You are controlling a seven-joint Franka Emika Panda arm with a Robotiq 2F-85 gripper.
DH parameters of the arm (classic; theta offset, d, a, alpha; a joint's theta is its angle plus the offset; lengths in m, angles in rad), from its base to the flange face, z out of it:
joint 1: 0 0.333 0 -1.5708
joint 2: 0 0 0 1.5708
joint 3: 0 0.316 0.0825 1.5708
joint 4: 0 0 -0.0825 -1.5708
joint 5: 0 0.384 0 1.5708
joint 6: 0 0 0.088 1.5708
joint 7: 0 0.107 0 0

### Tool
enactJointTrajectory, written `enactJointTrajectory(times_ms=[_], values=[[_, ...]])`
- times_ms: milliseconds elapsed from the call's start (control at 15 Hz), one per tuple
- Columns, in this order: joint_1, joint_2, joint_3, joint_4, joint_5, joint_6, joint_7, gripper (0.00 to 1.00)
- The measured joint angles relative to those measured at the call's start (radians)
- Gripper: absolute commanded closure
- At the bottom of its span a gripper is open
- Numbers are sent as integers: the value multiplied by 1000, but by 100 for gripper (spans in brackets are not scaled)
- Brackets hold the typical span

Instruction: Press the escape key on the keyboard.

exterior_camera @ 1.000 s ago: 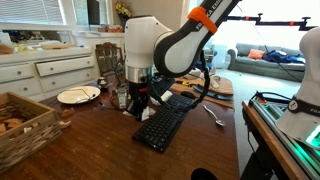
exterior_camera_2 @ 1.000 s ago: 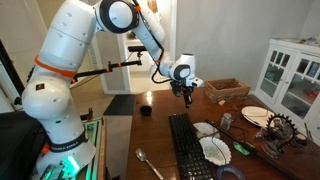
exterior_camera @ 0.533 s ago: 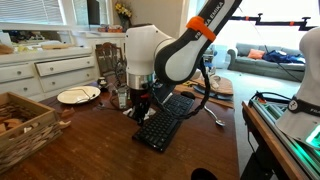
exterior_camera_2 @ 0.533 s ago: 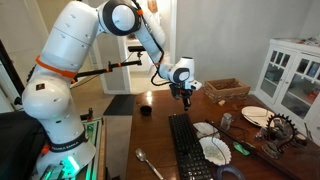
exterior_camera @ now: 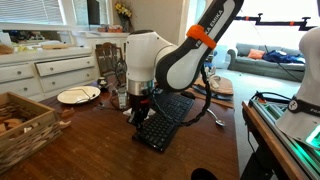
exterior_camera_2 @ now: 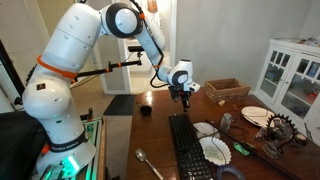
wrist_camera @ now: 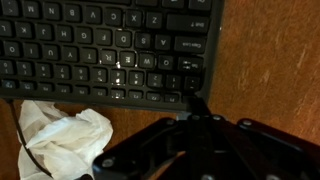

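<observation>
The long black keyboard (exterior_camera: 168, 122) lies on the brown wooden table and shows in both exterior views (exterior_camera_2: 184, 142). In the wrist view it fills the upper part of the picture (wrist_camera: 100, 50). My gripper (exterior_camera: 140, 106) hangs over the keyboard's far end, near one corner (exterior_camera_2: 185, 98). In the wrist view the gripper's fingertips (wrist_camera: 196, 101) are pressed together into one dark tip at the keyboard's corner edge. The fingers look shut and hold nothing. Which key lies under the tip is hidden.
A crumpled white cloth (wrist_camera: 60, 138) lies beside the keyboard. White plates (exterior_camera_2: 214, 149), a spoon (exterior_camera_2: 150, 165), a black cup (exterior_camera_2: 146, 109) and a wooden tray (exterior_camera_2: 226, 90) stand around. A plate (exterior_camera: 78, 95) and a wicker basket (exterior_camera: 20, 125) sit to one side.
My arm has dipped a little lower and nearer the keyboard's corner. The keyboard and the other things have not moved.
</observation>
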Motion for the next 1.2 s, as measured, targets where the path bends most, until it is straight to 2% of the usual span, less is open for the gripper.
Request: enactJointTrajectory(times_ms=[1200], values=[[47, 39, -54, 8, -2, 45, 0, 100]])
